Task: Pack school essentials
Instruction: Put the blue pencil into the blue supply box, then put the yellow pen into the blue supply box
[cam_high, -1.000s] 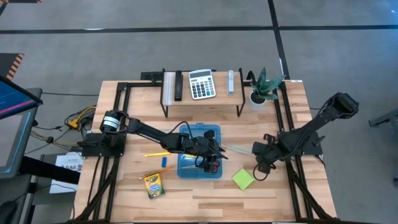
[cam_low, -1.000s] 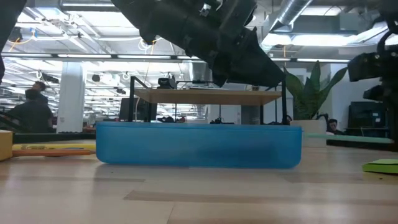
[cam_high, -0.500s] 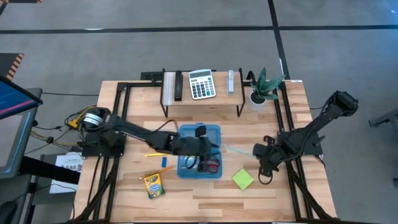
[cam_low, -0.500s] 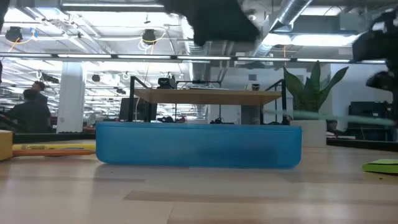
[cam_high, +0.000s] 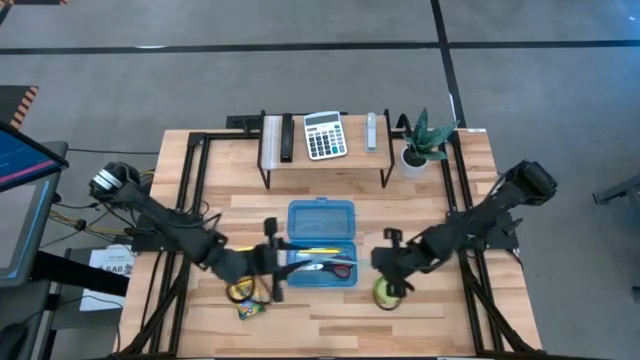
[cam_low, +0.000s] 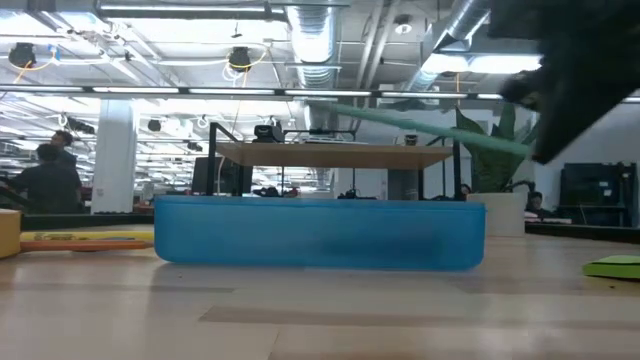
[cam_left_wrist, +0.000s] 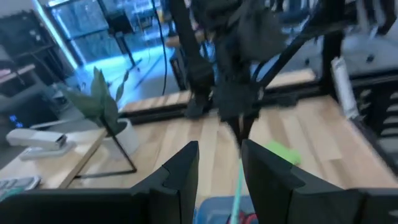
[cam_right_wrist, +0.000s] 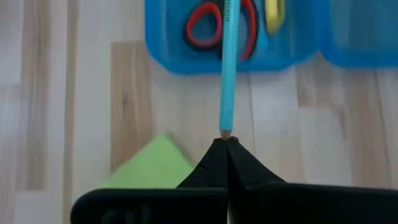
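A blue box (cam_high: 321, 245) sits mid-table with red-handled scissors (cam_right_wrist: 214, 25) and a yellow pencil (cam_high: 312, 250) inside. My right gripper (cam_high: 386, 264) hovers just right of the box, shut on a thin blue-green pencil (cam_low: 420, 125). A lime-green sticky-note pad (cam_right_wrist: 152, 165) lies on the table under that gripper. My left gripper (cam_left_wrist: 219, 171) is open with nothing between its fingers. It is left of the box (cam_high: 270, 262), above the yellow-green crayon box (cam_high: 245, 298). More yellow pencils (cam_low: 80, 240) lie on the table left of the box. My right gripper pinches one end of the pencil (cam_right_wrist: 225, 129) between the tips of its two shut fingers. The pencil sticks out ahead of the fingertips toward the box. It is lifted clear of the table and slanted, and its free end (cam_right_wrist: 231, 12) reaches over the scissors.
A low shelf (cam_high: 325, 160) at the far side carries a calculator (cam_high: 324, 135) and bar-shaped items. A potted plant (cam_high: 420, 145) stands to its right. Black frame rails run along both sides of the table. Bare wood lies along the near edge.
My left gripper has risen out of the box and drawn back toward the table's left and near edge, over the crayon box; the scissors stay in the box. My right gripper has carried the blue-green pencil up and toward the box, so the pencil's free end now reaches over it.
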